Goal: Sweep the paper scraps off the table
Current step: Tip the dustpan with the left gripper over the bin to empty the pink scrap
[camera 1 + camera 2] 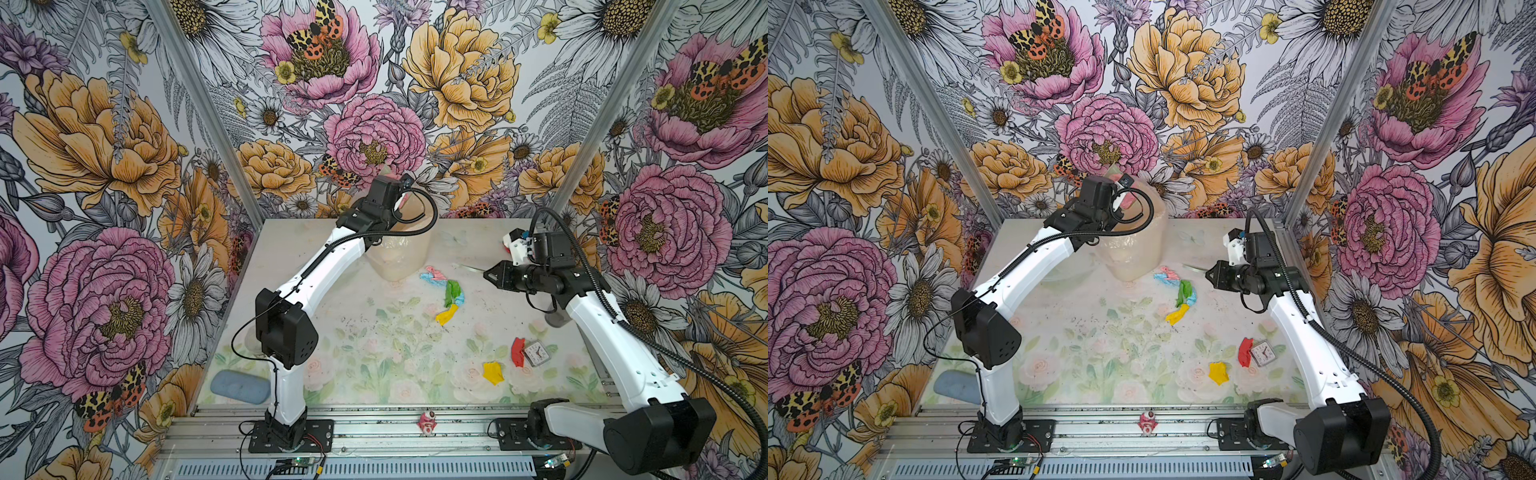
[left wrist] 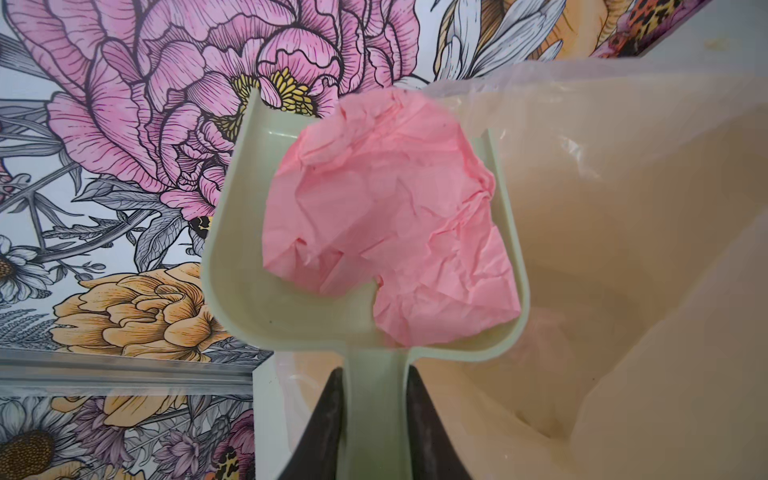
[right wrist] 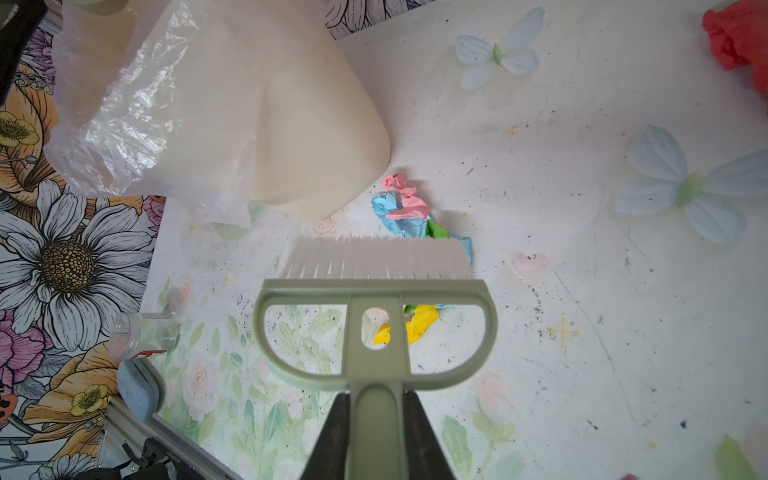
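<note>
My left gripper (image 2: 374, 374) is shut on the handle of a pale green dustpan (image 2: 232, 266). A crumpled pink paper scrap (image 2: 386, 216) lies in the pan, which is held over the lined bin (image 1: 399, 257) at the back of the table (image 1: 374, 340). My right gripper (image 3: 376, 395) is shut on a pale green brush (image 3: 374, 286), held above the table beside a cluster of pink, blue, green and yellow paper scraps (image 1: 446, 291). In both top views a red scrap (image 1: 517, 351) and a yellow scrap (image 1: 1218, 372) lie at the front right. Another red scrap (image 3: 735, 41) shows in the right wrist view.
A small clock (image 1: 538, 353) sits against the red scrap. A blue-grey pad (image 1: 240, 386) lies at the front left, with a small jar (image 3: 141, 332) nearby. A pink-red figurine (image 1: 427, 423) stands on the front rail. Dark crumbs speckle the middle of the table.
</note>
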`<action>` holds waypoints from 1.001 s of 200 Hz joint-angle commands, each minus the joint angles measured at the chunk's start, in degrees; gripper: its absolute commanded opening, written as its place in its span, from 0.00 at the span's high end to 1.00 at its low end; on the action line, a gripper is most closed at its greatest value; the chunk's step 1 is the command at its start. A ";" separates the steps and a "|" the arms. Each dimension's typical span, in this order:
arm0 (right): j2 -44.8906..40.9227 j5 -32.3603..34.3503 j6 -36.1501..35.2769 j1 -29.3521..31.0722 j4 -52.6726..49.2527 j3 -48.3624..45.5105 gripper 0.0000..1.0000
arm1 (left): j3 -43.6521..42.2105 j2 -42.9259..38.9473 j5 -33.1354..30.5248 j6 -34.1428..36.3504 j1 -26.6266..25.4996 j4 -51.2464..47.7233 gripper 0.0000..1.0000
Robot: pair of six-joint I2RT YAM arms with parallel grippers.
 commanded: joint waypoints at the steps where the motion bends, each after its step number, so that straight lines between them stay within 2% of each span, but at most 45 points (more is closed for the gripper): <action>1: -0.78 0.78 -0.83 -0.64 0.44 -0.39 1.00 | 1.51 -0.53 -4.37 5.06 -0.62 -0.95 1.00; 35: 0.45 0.81 -0.98 -0.73 0.53 0.04 1.00 | 0.98 -1.82 -4.49 6.66 -0.29 -0.86 1.00; 76: 1.76 1.88 -2.74 -0.84 0.53 0.75 1.00 | 0.20 -2.89 -5.55 12.01 -0.40 -0.93 1.00; 122: 2.57 4.51 -7.80 -0.93 0.53 1.56 1.00 | -1.04 -4.09 -4.53 16.38 0.54 -0.82 1.00; 158: 2.07 5.55 -9.00 -0.99 0.53 2.22 1.00 | -0.13 -3.84 -5.23 19.73 1.49 0.25 1.00; 200: 1.98 6.10 -8.87 -0.98 0.53 2.64 1.00 | -0.75 -3.16 -7.18 27.84 1.74 2.41 1.00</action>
